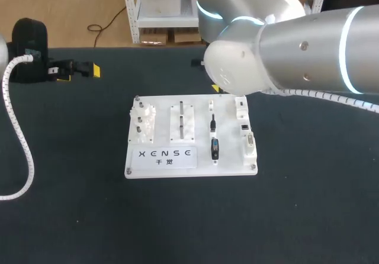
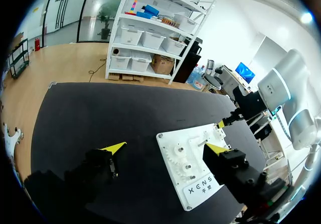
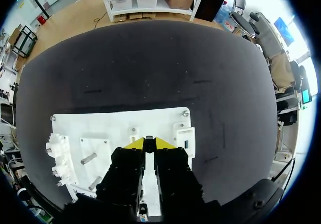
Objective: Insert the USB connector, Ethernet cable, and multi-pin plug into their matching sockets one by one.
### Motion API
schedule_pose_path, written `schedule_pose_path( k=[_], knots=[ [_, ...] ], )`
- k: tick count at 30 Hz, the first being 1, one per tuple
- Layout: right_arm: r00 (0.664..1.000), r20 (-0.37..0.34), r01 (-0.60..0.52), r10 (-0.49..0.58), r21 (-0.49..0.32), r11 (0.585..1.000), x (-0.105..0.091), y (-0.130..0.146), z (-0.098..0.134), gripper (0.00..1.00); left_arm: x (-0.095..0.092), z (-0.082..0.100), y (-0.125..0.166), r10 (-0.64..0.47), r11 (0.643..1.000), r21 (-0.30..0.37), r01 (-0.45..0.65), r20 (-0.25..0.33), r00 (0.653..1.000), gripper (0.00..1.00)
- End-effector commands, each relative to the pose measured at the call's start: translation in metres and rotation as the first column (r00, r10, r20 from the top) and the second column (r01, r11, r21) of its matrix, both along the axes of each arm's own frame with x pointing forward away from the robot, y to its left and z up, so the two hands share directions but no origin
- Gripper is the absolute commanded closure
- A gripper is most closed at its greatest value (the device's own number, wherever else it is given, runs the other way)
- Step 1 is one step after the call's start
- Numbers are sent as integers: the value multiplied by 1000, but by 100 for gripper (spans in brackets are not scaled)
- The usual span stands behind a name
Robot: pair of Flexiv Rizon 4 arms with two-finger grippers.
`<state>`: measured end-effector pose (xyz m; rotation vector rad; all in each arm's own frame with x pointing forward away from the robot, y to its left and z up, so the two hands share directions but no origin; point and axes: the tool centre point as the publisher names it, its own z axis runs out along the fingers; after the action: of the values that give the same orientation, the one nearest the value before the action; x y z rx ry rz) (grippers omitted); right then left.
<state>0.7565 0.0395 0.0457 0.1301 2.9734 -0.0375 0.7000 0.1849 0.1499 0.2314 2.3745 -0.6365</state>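
A white socket board (image 1: 189, 98) lies mid-table. On it a black cable plug (image 1: 213, 122) and a blue-black multi-pin plug (image 1: 215, 149) stand in holders, with the sockets (image 1: 246, 128) in a column to their right. My right arm (image 1: 284, 57) reaches over the board's far edge and hides its gripper in the head view. In the right wrist view the right gripper (image 3: 149, 143) hovers over the board (image 3: 115, 121), its fingers pressed nearly together on something small. My left gripper (image 2: 165, 147) is open and empty, off the board's far left corner (image 1: 80, 73).
A white gear block (image 1: 143, 122) and a block with metal pegs (image 1: 182, 122) occupy the board's left half. A white coiled cable (image 1: 18, 134) hangs along the left arm. Dark table top surrounds the board on all sides.
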Motion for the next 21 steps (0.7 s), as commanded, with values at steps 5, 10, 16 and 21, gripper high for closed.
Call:
schedule_pose_path(
  k=[5, 10, 16, 21],
  knots=[
    [1000, 13, 21, -21, -10, 1000, -13, -29, -6, 100, 0, 0, 0, 0, 1000, 0, 0, 0, 1000, 0],
    [1000, 10, 27, -27, -14, 1000, -16, -39, -5, 100, 0, 0, 0, 0, 1000, 0, 0, 0, 1000, 0],
    [999, 6, 32, -32, -17, 999, -18, -45, -8, 100, 0, 0, 0, 0, 1000, 0, 0, 0, 1000, 0],
    [999, -1, 32, -32, -19, 999, -20, -48, -10, 100, 0, 0, 0, 0, 1000, 0, 0, 0, 1000, 0]
  ],
)
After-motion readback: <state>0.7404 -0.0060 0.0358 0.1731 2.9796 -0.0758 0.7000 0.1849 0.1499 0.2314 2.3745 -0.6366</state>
